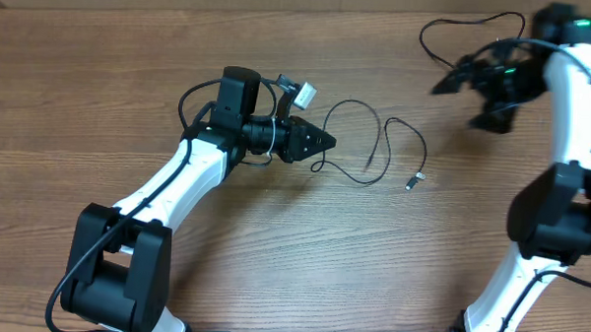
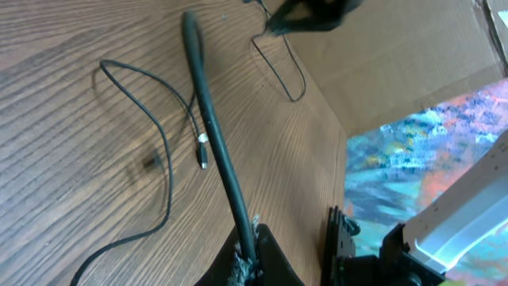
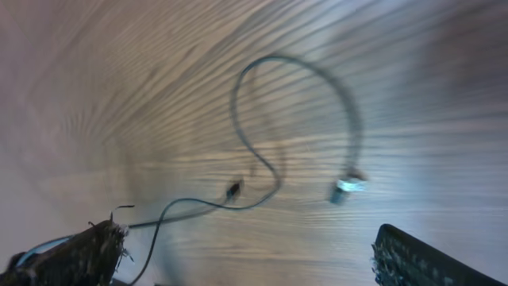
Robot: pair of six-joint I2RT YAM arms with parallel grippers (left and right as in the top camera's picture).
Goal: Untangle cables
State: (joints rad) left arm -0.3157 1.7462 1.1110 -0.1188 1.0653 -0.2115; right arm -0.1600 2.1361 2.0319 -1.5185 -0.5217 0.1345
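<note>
Left tool (image 1: 328, 142) clamped on cable (image 2: 214, 135); right tool (image 3: 246, 242) apart; wood-grain table (image 1: 273, 244), tan panel (image 2: 381, 63) behind.

Table (image 1: 272, 264): brown wood, grain running left to right in overhead view; fills nearly all of that view; blurred and streaked in right wrist view.
Board (image 2: 413, 56): plain tan panel, cardboard-like, standing along table's far edge and meeting it in a straight line.
Patch (image 2: 421, 167): blotches of blue, orange and white beyond board, seen from left wrist; blurred, kind impossible to tell.
</note>
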